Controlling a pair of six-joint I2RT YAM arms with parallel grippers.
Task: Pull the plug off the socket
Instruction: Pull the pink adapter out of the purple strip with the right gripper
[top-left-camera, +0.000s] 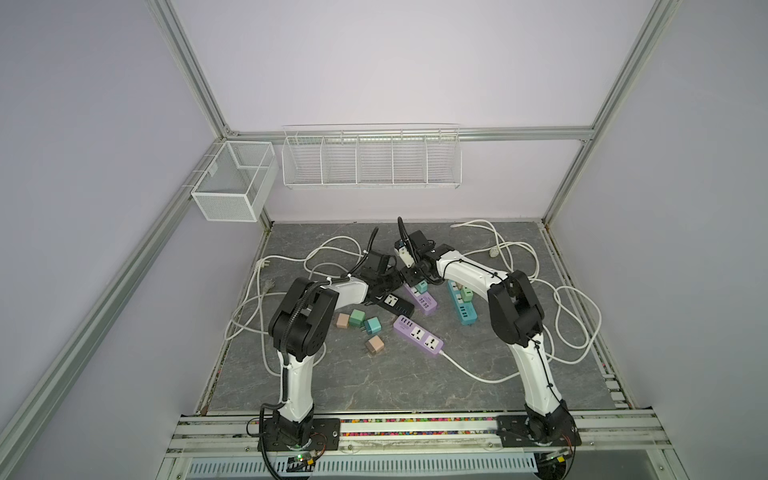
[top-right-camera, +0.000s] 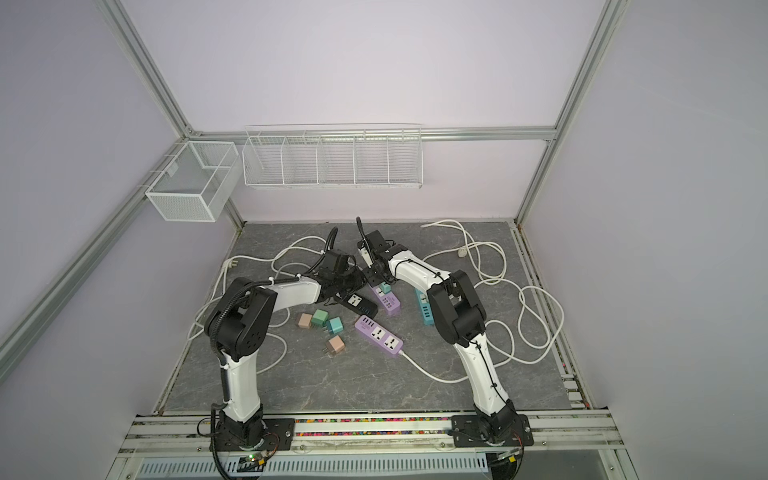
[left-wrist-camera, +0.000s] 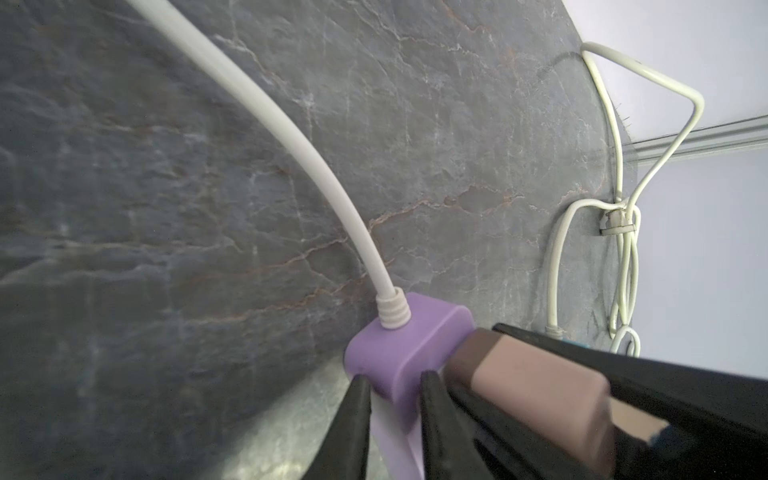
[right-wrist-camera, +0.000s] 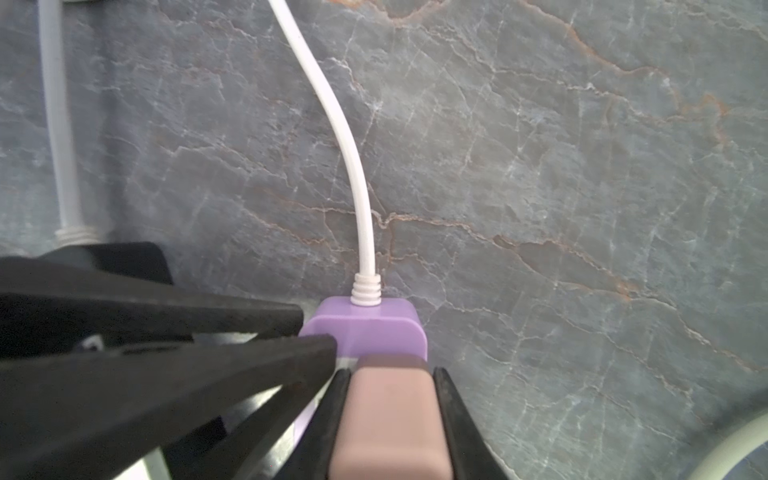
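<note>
A purple socket strip (left-wrist-camera: 399, 345) lies on the grey marbled table, with a white cable (left-wrist-camera: 291, 137) leaving its end. My left gripper (left-wrist-camera: 395, 378) is shut on that end, one finger on each side. A pink-tan plug (right-wrist-camera: 390, 415) sits in the strip (right-wrist-camera: 365, 328) right behind the cable end, and my right gripper (right-wrist-camera: 391, 372) is shut on it, its black fingers pressed to both sides. In both top views the two grippers (top-left-camera: 395, 282) (top-left-camera: 409, 276) meet over the strip (top-left-camera: 426, 301) (top-right-camera: 390, 303) at mid-table. A green plug (top-left-camera: 422, 286) also sits on it.
A second purple strip (top-left-camera: 417, 334), a blue strip (top-left-camera: 461, 309) and a black strip (top-left-camera: 395, 303) lie nearby. Loose cube plugs (top-left-camera: 357, 318) (top-left-camera: 375, 345) lie front left. White cables (top-left-camera: 573, 316) loop across the table. Wire baskets (top-left-camera: 370, 160) (top-left-camera: 232, 183) hang on the walls.
</note>
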